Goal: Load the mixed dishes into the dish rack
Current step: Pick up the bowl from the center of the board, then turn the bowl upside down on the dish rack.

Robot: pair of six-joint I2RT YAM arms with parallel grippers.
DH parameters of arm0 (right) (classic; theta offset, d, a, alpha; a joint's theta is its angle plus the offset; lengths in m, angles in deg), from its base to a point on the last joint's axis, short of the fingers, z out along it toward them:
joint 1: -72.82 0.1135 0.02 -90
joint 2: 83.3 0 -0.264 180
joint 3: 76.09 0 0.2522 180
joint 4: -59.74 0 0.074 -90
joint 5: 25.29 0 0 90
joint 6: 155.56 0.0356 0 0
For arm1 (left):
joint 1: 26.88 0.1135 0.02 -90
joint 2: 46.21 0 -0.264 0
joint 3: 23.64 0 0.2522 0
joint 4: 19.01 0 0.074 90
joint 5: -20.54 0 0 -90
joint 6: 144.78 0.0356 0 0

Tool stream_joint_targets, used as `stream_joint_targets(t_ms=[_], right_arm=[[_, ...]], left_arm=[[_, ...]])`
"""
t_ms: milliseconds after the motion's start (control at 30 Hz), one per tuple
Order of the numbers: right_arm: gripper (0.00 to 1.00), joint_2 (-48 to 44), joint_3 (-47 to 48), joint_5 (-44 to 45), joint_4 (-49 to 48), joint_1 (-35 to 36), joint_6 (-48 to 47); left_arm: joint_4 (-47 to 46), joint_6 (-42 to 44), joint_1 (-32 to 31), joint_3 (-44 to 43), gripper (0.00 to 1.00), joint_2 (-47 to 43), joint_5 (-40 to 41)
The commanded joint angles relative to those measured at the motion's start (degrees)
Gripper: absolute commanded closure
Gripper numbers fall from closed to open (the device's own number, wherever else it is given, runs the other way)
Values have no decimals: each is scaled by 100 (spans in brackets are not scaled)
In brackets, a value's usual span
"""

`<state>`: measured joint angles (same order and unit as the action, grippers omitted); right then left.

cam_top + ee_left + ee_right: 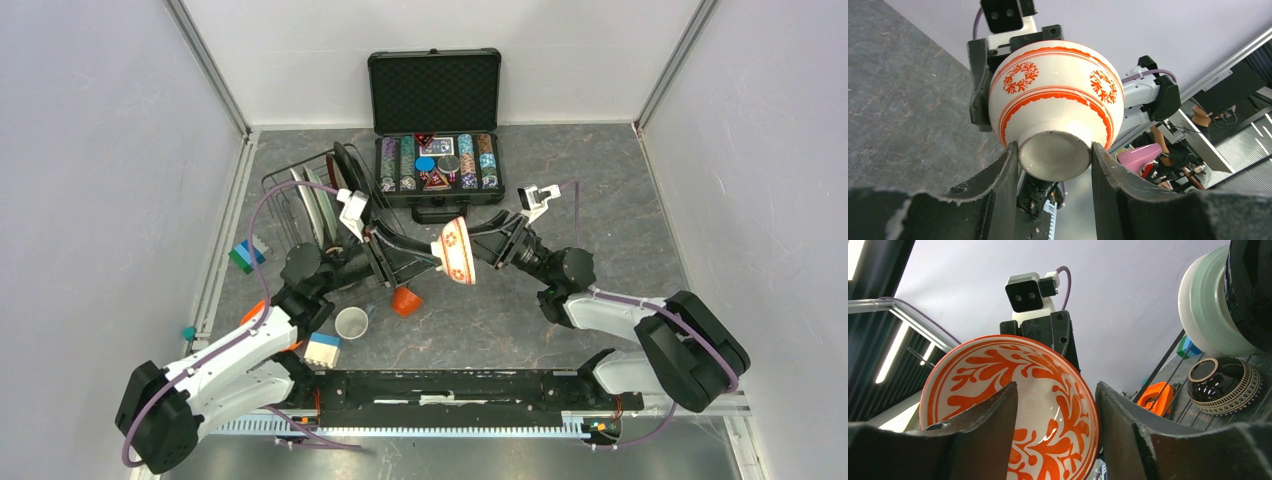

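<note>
The white bowl (458, 250) hangs on its side above the middle of the table, between the two arms and well apart from the dish rack (275, 188). The left gripper (1054, 162) is clenched on the bowl's small foot ring, a finger touching each side of it. The right gripper (1055, 395) faces the patterned inside with its fingers (998, 410) spread. They are opening, so it is not holding the bowl. The main danger is a slip, since the foot is shallow and glazed and a tilted bowl could twist out and fall toward the orange cup (405, 300) and white cup (351, 322) below. If the right fingers catch the rim, pulling apart could wrench it loose. The rack already carries upright plates (318, 205), so a wide swing could knock them. Free room in the rack is hard to make out from above, and the arms hide its near corner.
</note>
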<state>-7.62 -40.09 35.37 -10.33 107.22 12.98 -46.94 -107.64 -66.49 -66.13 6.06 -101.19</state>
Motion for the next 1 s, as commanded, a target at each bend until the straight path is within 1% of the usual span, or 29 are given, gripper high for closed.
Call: stream_joint_targets(t_ms=[0, 233, 467, 633, 700, 833, 967], right_arm=[[35, -316, -42, 157, 5, 6, -518], [30, -751, -27, 510, 1379, 6, -1274], [28, -981, 44, 752, 2132, 6, -1708], [27, -1103, 202, 903, 2792, 6, -2229], [27, -1133, 270, 1023, 3161, 2, -2408], [27, -1061, 423, 1140, 3596, 4, -2721], [26, -960, 522, 1162, 3805, 6, -2878]], left_arm=[[80, 451, -9, -290, 98, -302, 317], [897, 831, -5, -386, 98, -528, 674], [1466, 1116, -5, -469, 98, -750, 1028], [2162, 1425, 4, -616, 98, -919, 1334], [2466, 1532, 6, -670, 98, -1018, 1533], [3025, 1784, 6, -777, 98, -1200, 1996], [3874, 2151, 6, -1055, 98, -1325, 2665]])
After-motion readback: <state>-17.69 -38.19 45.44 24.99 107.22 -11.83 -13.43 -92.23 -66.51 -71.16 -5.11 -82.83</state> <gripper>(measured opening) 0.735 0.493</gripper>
